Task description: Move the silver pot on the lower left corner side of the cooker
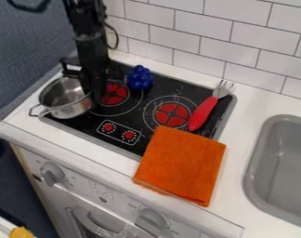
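A black gripper (87, 85) is hanging at a round silver metal pot (61, 101), sitting by the black cooktop's (133, 121) lower left corner; how wide it's standing, I cannot tell.

Silver pot at the cooker's left corner

The silver pot (67, 108) stands upright at the lower left of the black cooker (124, 122), its looped handle pointing left and toward the front. The black gripper (94, 86) hangs down at the pot's right rim. Just beside the gripper lies a bumpy blue toy (140, 77). Farther right, a red-handled fork (204, 112) lies aslant. A folded orange cloth (181, 165) overlaps the cooker's front edge and the white counter (252, 111), near the grey sink (255, 162).
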